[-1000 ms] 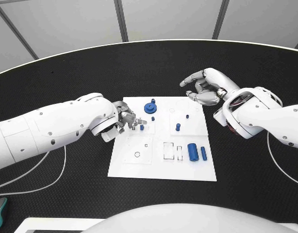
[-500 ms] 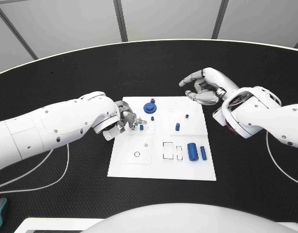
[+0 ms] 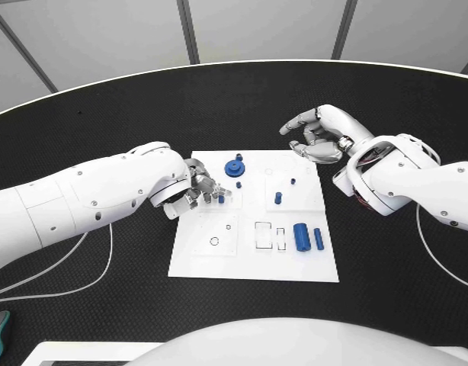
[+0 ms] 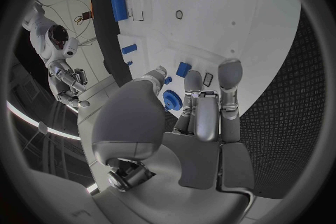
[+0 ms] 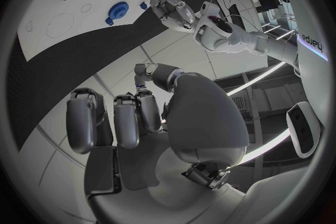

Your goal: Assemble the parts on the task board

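The board (image 3: 258, 259) lies flat at the middle of the black table (image 3: 102, 122). The left hand (image 3: 201, 188) hangs over the board's left edge, fingers pointing down toward a small blue block (image 3: 221, 200) that stands just beside the fingertips; whether they touch it cannot be told. In the left wrist view the left hand's fingers (image 4: 229, 75) are held apart with nothing between them, the block (image 4: 183, 69) just ahead of the fingertips and a blue gear (image 4: 172, 100) close beside the thumb. The right hand (image 3: 320, 136) hovers off the board, above the table just past the board's far right corner, its fingers curled inward with nothing in them; the right wrist view shows the same clenched, empty hand (image 5: 140, 117).

On the board: the gear (image 3: 235, 168) near the far edge, a peg (image 3: 279, 199) standing upright near the middle, a small pin (image 3: 293, 182) beyond it, and a thick cylinder (image 3: 301, 236) lying beside a thinner rod (image 3: 318, 239) at the right. Rectangular slots (image 3: 264, 235) sit just left of the cylinder.
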Controlling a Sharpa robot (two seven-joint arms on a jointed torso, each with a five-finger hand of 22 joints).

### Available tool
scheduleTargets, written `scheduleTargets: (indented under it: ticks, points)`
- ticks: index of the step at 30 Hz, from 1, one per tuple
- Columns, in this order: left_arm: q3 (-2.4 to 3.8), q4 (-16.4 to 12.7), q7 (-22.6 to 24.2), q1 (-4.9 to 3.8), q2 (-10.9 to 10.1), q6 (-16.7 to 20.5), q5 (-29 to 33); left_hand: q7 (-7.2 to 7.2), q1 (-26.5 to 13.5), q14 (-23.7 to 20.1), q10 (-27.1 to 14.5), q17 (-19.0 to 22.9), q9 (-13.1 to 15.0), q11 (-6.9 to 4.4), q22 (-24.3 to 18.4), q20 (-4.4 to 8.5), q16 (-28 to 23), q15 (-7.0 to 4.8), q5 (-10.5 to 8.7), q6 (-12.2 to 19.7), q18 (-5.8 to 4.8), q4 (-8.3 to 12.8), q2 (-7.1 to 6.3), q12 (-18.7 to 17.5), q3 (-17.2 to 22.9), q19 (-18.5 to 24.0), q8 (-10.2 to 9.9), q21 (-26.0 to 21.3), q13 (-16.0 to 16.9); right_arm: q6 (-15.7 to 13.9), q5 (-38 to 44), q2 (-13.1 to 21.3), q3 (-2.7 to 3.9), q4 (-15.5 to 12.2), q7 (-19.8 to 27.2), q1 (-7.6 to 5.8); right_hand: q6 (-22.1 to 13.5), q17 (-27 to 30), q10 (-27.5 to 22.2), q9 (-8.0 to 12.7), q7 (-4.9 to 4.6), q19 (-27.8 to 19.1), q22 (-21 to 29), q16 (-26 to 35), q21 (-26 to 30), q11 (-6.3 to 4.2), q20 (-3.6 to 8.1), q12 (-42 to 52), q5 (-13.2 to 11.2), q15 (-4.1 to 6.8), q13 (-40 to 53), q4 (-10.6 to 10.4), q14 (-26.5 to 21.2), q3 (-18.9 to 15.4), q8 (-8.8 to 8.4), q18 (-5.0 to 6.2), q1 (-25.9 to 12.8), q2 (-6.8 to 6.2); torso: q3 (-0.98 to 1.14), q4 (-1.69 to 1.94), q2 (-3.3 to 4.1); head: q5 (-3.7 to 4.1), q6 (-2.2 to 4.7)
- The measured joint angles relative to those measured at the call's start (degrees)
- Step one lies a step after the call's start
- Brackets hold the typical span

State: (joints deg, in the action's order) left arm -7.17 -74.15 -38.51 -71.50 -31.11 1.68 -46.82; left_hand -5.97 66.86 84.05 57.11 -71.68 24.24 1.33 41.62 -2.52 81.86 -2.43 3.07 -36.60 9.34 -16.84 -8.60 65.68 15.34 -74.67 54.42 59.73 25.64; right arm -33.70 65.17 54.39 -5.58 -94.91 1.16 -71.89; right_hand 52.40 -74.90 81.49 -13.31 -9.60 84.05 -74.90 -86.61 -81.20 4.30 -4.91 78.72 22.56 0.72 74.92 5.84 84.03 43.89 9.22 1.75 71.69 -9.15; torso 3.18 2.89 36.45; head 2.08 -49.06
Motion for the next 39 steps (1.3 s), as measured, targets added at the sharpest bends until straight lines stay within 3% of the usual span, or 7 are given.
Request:
scheduleTargets:
  ticks: [31,39]
  points:
    - [0.01,3.1,-0.9,0.15,2.1,-3.0,-0.1,-0.26,2.0,0.0,-0.2,0.2,-1.3,0.2,0.2,-0.01,0.0,0.0,0.0,0.3,0.0,0.2,1.15,0.0,2.2,0.0,-0.5,0.0,-0.3,0.1,0.0,0.0,0.0,0.0,0.0,0.0,0.2,0.0,0.0,0.0,-0.22,0.0,0.0,0.0,0.0,0.0,0.0,0.0,0.0,0.0,0.0,0.0,0.0,0.0,0.0,0.0,0.0,0.0,-0.05,0.02,0.02,0.34,-0.54]
    - [0.02,3.7,-0.9,0.15,2.5,-3.3,-0.3,0.05,3.3,0.0,-0.2,0.2,-1.8,0.2,0.3,-0.01,0.0,0.0,0.0,-0.1,0.0,0.1,1.96,0.2,5.0,0.0,-0.5,0.0,-0.6,0.2,0.0,0.0,0.0,-0.1,0.0,0.0,0.2,0.0,0.0,0.0,-0.22,0.0,0.0,0.0,0.0,0.0,0.0,0.0,0.0,0.0,0.0,0.0,0.0,0.0,0.0,0.0,0.0,0.0,-0.04,0.03,0.01,0.38,-0.64]
